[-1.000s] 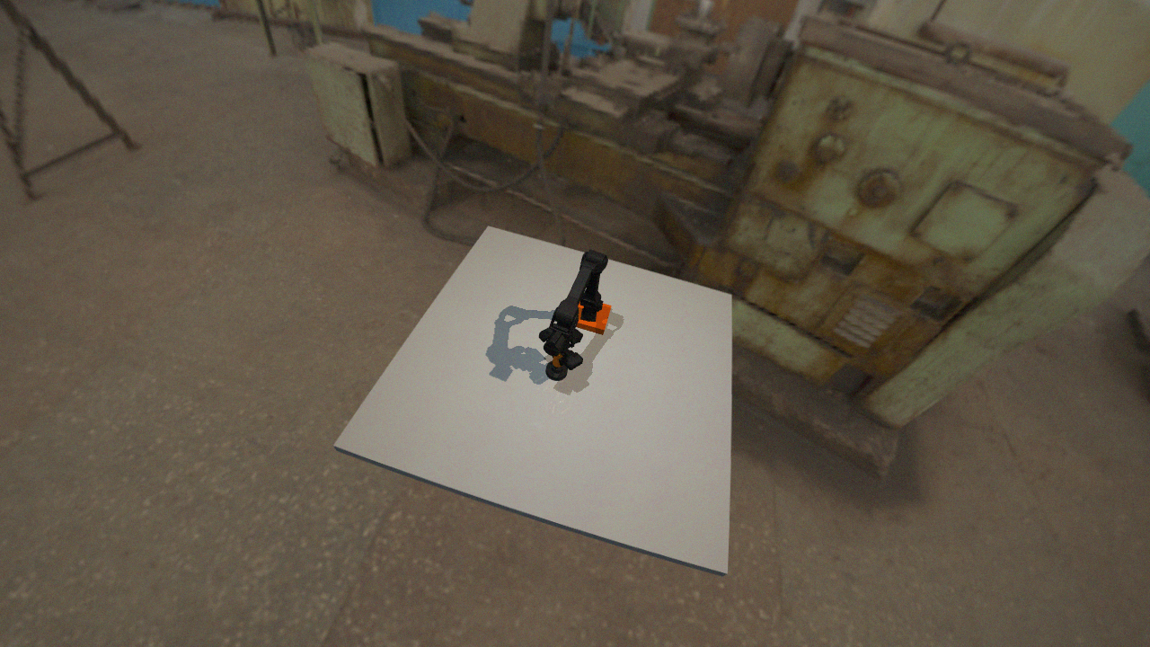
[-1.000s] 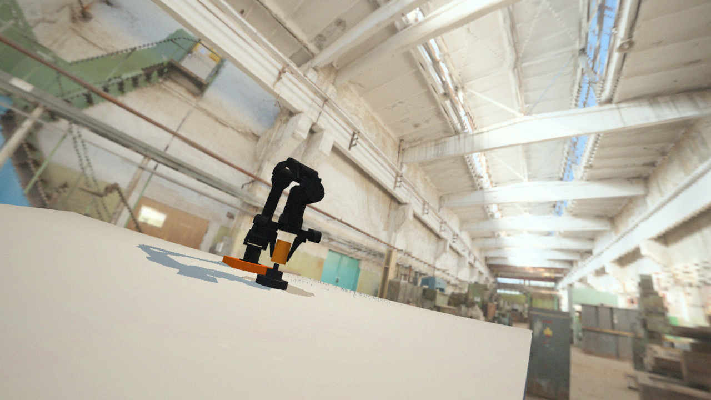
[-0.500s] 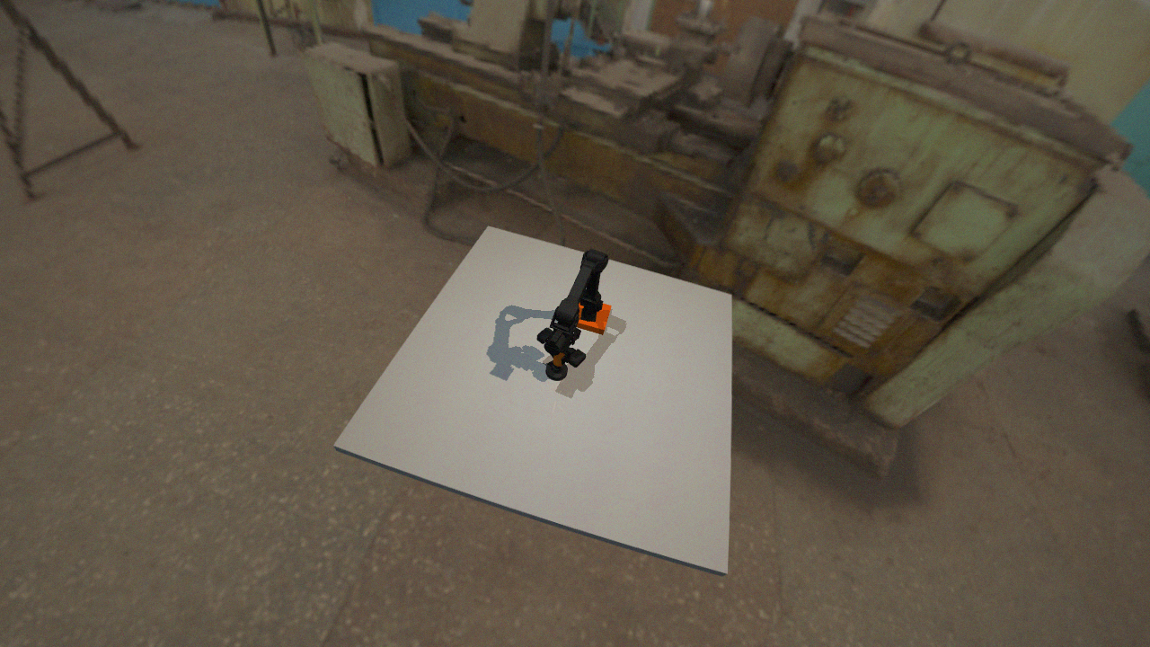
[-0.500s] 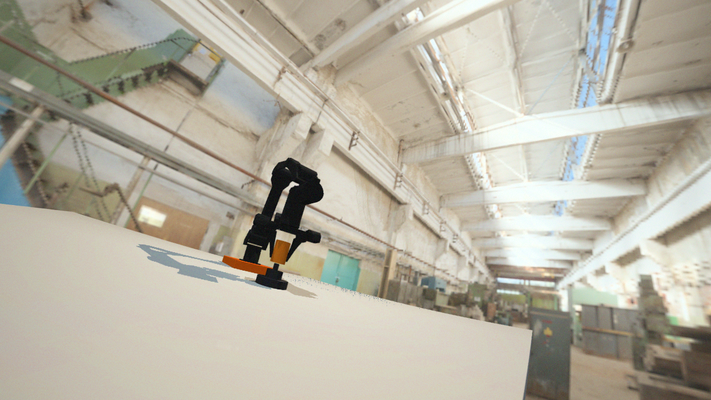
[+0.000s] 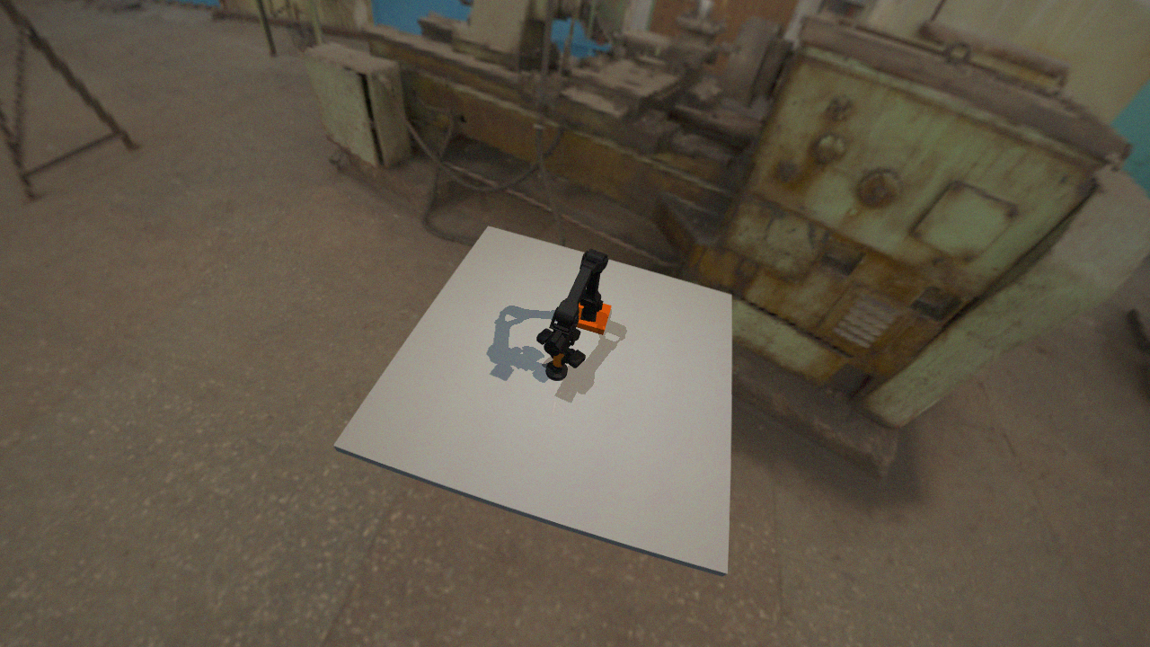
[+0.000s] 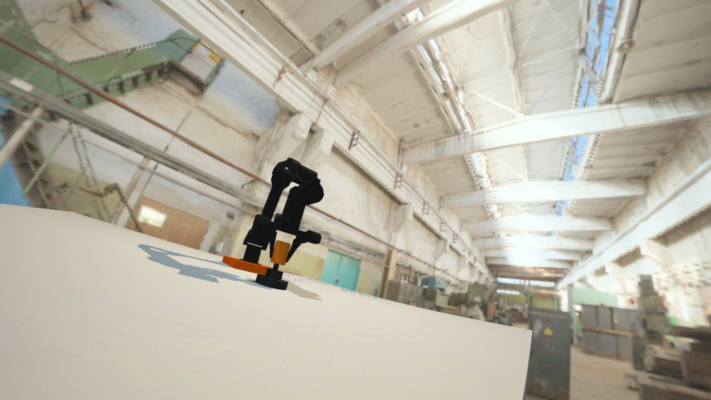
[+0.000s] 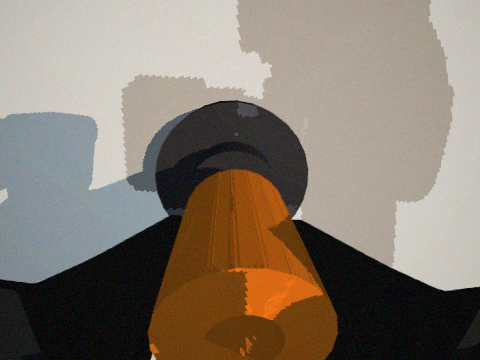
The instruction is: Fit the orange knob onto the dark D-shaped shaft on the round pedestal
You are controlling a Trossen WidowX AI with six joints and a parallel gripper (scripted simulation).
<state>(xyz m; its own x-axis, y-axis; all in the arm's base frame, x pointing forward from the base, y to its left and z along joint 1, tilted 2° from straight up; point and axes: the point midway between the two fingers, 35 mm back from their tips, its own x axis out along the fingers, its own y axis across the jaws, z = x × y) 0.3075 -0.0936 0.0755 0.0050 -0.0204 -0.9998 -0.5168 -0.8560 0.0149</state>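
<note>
My gripper [image 5: 559, 351] [image 6: 280, 248] [image 7: 236, 228] is shut on the orange knob [image 5: 560, 355] [image 6: 279, 252] [image 7: 243, 287], a cylinder held upright. In the wrist view the knob's hole faces the camera and its far end points at the dark round pedestal [image 5: 554, 371] [image 6: 271, 282] [image 7: 234, 130]. In the exterior view the knob stands above the pedestal, with a short piece of the dark shaft [image 6: 274, 269] showing between them. The shaft is hidden behind the knob in the wrist view. I cannot tell where its flat side faces.
The pedestal stands on a white table top [image 5: 562, 483] [image 6: 149, 323] [image 7: 67, 7], just in front of the arm's orange base plate [image 5: 597, 320] [image 6: 238, 262]. Old green machinery [image 5: 908, 200] stands on the floor beyond the table's far right edge.
</note>
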